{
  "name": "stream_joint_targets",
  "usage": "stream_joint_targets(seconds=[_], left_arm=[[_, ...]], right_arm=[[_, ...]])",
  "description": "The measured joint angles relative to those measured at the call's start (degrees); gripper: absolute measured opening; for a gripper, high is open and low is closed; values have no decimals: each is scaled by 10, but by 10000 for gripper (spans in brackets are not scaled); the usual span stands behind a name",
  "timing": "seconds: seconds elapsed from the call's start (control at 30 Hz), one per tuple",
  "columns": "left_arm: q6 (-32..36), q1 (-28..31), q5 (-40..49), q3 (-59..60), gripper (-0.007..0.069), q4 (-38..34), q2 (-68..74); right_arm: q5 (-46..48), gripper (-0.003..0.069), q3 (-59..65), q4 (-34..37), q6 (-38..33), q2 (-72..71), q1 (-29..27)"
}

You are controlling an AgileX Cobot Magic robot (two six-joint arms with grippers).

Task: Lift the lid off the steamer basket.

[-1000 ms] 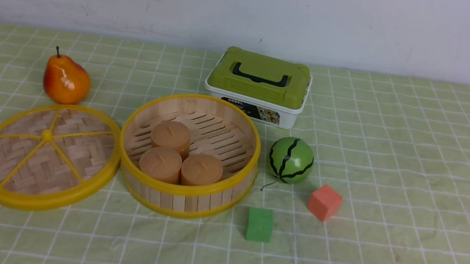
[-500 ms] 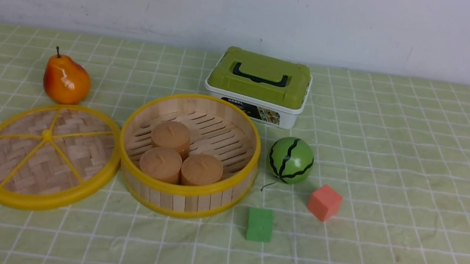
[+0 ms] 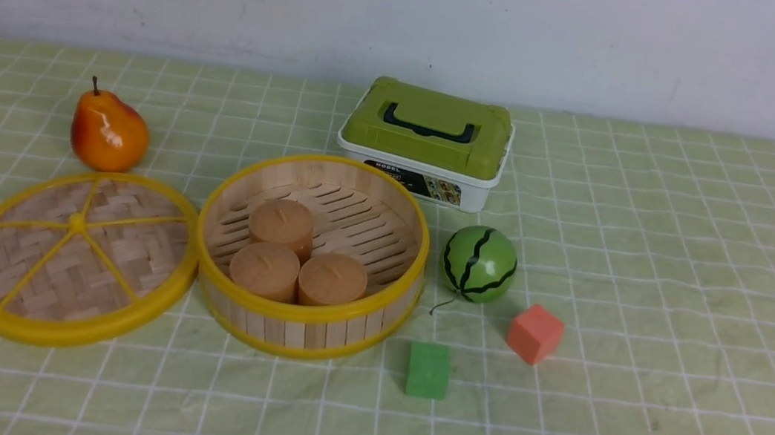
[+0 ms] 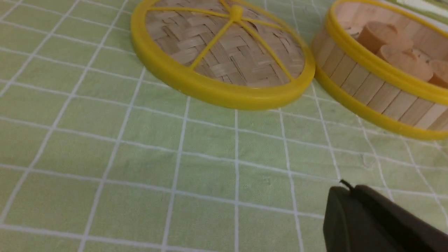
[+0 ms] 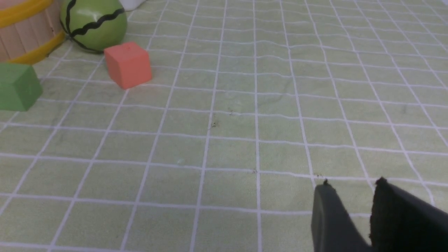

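The lid (image 3: 77,255), a woven bamboo disc with a yellow rim and spokes, lies flat on the cloth just left of the steamer basket (image 3: 311,256), touching its side. The basket stands uncovered with three tan cylinders (image 3: 296,254) inside. Neither arm shows in the front view. In the left wrist view the lid (image 4: 224,52) and the basket (image 4: 381,73) lie ahead, and my left gripper (image 4: 346,190) is shut on nothing, well short of them. My right gripper (image 5: 353,187) hovers over bare cloth, its fingers apart and empty.
An orange pear (image 3: 108,130) stands behind the lid. A white box with a green lid (image 3: 427,140) sits behind the basket. A green striped ball (image 3: 479,263), a red cube (image 3: 535,333) and a green cube (image 3: 428,370) lie to the basket's right.
Nothing in the front view has moved; the lid, the basket and the other objects stay where they were.
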Motion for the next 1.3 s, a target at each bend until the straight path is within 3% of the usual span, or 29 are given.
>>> stream_joint_targets(seconds=[0.4,1.3], left_arm=[[118,0,4,0,-13,-31,0],[118,0,6,0,-13,-38,0]], right_arm=[[0,173,0,0,0,0,0],[0,199,0,0,0,0,0]])
